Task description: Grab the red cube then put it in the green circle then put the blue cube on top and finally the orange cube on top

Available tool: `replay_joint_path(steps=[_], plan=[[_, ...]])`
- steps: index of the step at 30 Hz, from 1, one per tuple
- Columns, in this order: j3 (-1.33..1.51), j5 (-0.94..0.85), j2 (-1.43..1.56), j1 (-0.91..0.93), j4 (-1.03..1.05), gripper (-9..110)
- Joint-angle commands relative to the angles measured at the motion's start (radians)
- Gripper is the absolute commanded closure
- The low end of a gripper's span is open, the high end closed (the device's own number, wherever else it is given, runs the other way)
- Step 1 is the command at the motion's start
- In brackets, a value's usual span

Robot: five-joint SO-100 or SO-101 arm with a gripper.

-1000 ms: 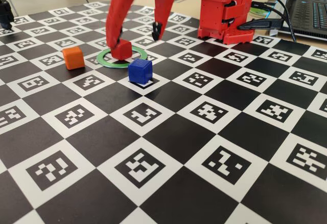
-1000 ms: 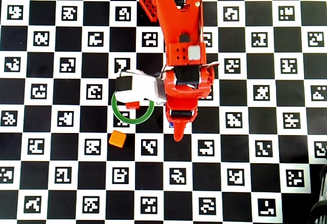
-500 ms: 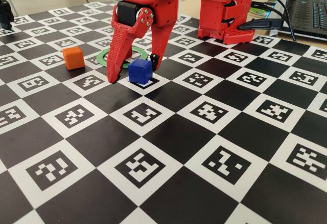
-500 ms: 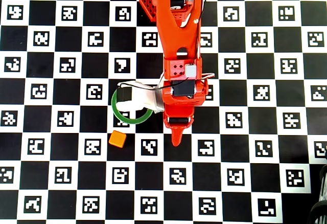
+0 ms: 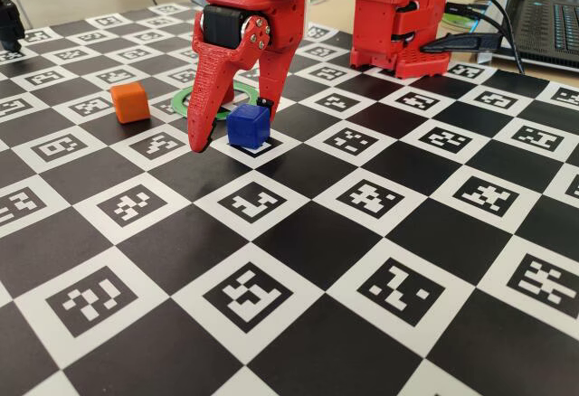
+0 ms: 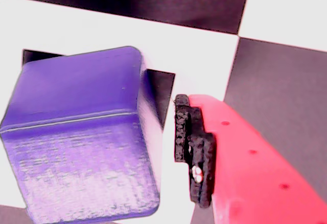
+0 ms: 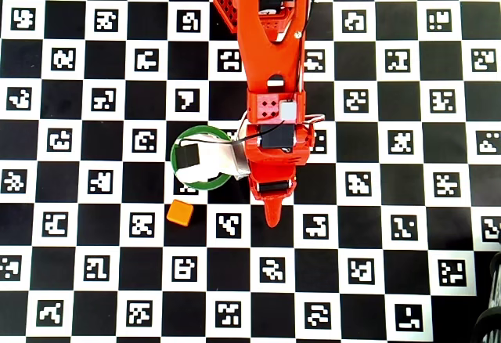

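Note:
In the fixed view my red gripper (image 5: 230, 127) stands open, low over the board, with the blue cube (image 5: 248, 126) between its two fingers. The wrist view shows the blue cube (image 6: 82, 137) large at the left, a small gap apart from my right finger's black pad (image 6: 194, 152); the other finger is out of frame. The green circle (image 5: 179, 103) lies just behind the gripper, partly covered. In the overhead view the green circle (image 7: 174, 155) is half under the wrist camera. The orange cube (image 5: 129, 102) sits to the left of the ring. The red cube is hidden behind the gripper.
The arm's red base (image 5: 398, 21) stands at the back right, with black cables and a laptop (image 5: 547, 25) beyond it. The orange cube (image 7: 180, 212) lies just below the ring in the overhead view. The checkered marker board (image 5: 362, 260) stretches toward the camera.
The gripper left the red cube in the ring, came forward and down, and now straddles the blue cube. The cubes have not moved.

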Motion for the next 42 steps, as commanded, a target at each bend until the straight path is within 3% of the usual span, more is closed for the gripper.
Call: replay_joint_path(steps=[1,9,24,42], plan=[[-0.038,-0.051,0.018,0.003,-0.014,54],[-0.018,-0.135,0.029,0.003,-0.034,54],[-0.038,-0.130,0.055,0.005,0.002,90],[-0.514,-0.109,0.244,0.146,0.609,90]])
